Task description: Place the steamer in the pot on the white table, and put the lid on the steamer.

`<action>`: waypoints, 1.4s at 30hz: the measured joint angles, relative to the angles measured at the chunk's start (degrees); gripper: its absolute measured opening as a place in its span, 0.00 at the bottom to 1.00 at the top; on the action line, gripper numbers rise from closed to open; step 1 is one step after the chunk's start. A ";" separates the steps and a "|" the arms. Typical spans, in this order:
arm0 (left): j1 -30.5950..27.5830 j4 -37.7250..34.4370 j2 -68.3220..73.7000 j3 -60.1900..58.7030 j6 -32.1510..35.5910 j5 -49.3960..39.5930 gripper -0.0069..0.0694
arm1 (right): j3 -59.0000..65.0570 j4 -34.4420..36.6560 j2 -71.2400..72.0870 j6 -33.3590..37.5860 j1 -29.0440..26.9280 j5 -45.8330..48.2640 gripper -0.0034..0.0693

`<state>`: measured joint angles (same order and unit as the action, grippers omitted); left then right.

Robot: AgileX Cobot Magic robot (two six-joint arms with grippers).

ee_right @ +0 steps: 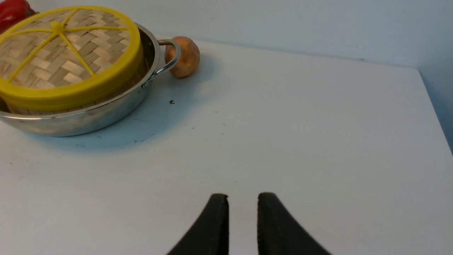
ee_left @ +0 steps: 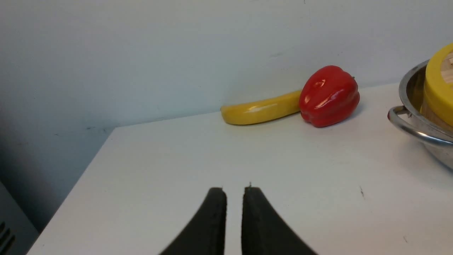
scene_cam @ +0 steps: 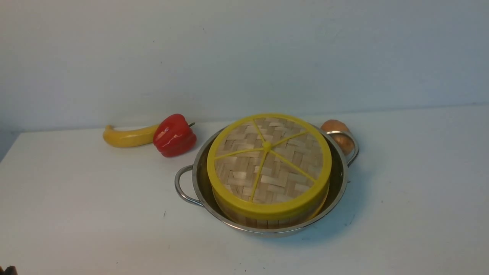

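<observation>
The steel pot [scene_cam: 341,179] stands on the white table [scene_cam: 76,214] at centre. The bamboo steamer [scene_cam: 267,222] sits inside it, with only its lower wall showing. The woven lid [scene_cam: 267,160] with yellow rim and spokes lies on top of the steamer, slightly tilted. The left gripper [ee_left: 234,191] hovers low over bare table, left of the pot [ee_left: 410,88], empty, jaws almost together. The right gripper [ee_right: 243,196] hovers over bare table to the right of the pot [ee_right: 88,120] and lid [ee_right: 63,53], empty, with a narrow gap between its jaws.
A yellow banana [scene_cam: 128,136] and a red bell pepper [scene_cam: 174,135] lie at the back left of the pot. A brown potato [scene_cam: 336,128] sits behind the pot's right handle. A wall runs behind the table; the table's side edges show in both wrist views.
</observation>
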<state>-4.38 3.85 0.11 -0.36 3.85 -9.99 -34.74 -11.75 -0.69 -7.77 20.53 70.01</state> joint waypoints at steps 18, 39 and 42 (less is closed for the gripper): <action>-0.02 -0.19 0.00 0.00 0.00 -0.07 0.20 | 1.94 -0.91 0.00 -1.01 -5.44 -27.20 0.29; -0.02 -0.19 -0.11 0.00 0.00 -0.11 0.25 | 35.18 4.37 -0.18 -3.68 -22.28 -58.51 0.35; -0.02 -0.19 -0.11 0.00 0.00 -0.11 0.26 | 35.18 4.38 0.04 -3.68 -22.28 -60.26 0.36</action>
<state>-4.40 3.66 0.00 -0.36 3.85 -10.10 0.44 -7.36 -0.65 -11.45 -1.75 9.74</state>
